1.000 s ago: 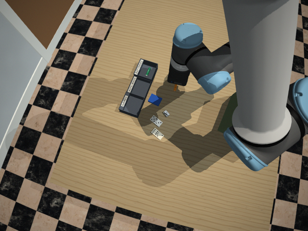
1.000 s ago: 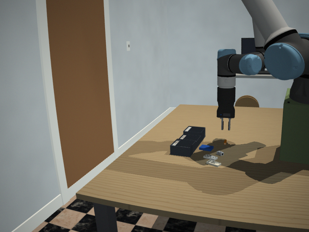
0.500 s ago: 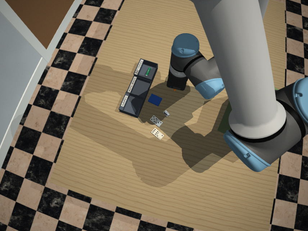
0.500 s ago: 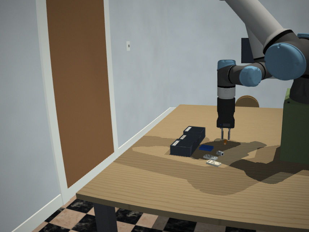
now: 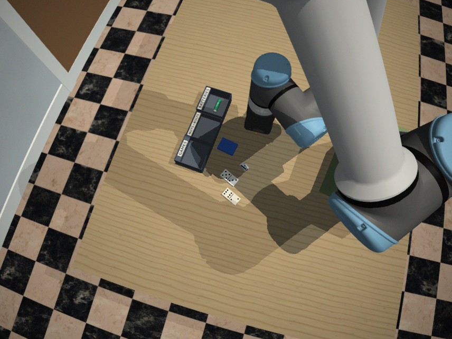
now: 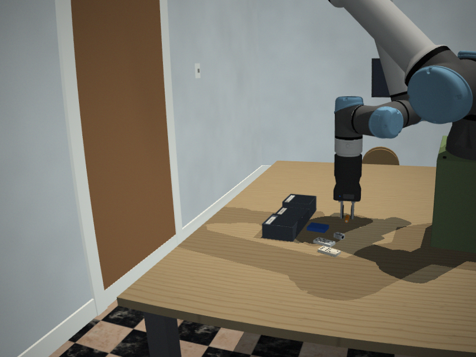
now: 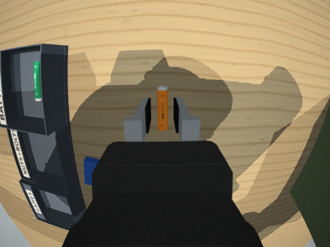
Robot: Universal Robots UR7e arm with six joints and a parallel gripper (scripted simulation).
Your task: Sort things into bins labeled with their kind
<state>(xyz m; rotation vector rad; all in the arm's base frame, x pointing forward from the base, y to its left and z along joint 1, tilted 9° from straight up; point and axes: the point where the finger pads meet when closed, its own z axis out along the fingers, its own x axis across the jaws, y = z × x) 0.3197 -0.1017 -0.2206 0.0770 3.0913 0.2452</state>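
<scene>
Jaws of my gripper [image 7: 162, 115] stand part open, straddling the orange battery [image 7: 162, 109] lying on the table [image 7: 193, 8] beside the bins [image 7: 58, 94], not yet pinching it. I judge it light, rigid, smooth and prone to roll; grip across its middle.

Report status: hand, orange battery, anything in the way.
Hand open, low, fingers straddling orange battery lying on table; no grip yet. Green battery already in BATTERIES bin. Nothing in the way.

A green battery [image 5: 217, 104] lies in the BATTERIES bin [image 5: 225, 106].
</scene>
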